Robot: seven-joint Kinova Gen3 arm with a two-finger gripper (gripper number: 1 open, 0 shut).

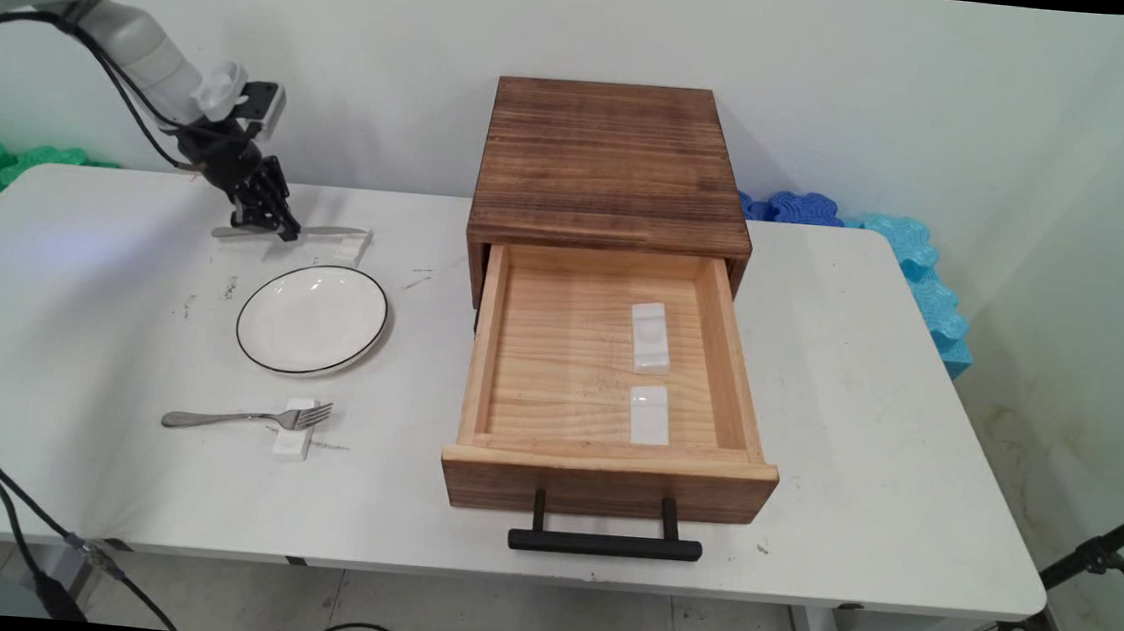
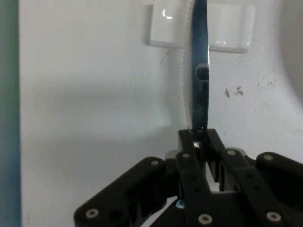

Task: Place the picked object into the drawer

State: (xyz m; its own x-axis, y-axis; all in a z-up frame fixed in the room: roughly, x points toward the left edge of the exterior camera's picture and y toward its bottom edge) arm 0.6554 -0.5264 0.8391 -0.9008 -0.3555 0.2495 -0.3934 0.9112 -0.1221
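My gripper [image 1: 280, 226] is at the far left of the table, shut on the handle end of a metal knife [image 1: 326, 232]. In the hand view the serrated blade of the knife [image 2: 199, 71] runs straight up from between my fingertips [image 2: 199, 142], and its far end lies over a white rest [image 2: 227, 28]. In the main view that rest [image 1: 352, 243] sits just behind a white plate with a dark rim [image 1: 311, 321]. The knife looks nearly level, close above the table.
A fork [image 1: 248, 417] lies with its tines on a small white rest [image 1: 292, 442] near the front left. A wooden box [image 1: 609, 159] stands mid-table with its drawer [image 1: 559, 355] pulled out, holding two white rests [image 1: 651, 338] [image 1: 648, 415]; its black handle [image 1: 604, 545] stops short of the front edge.
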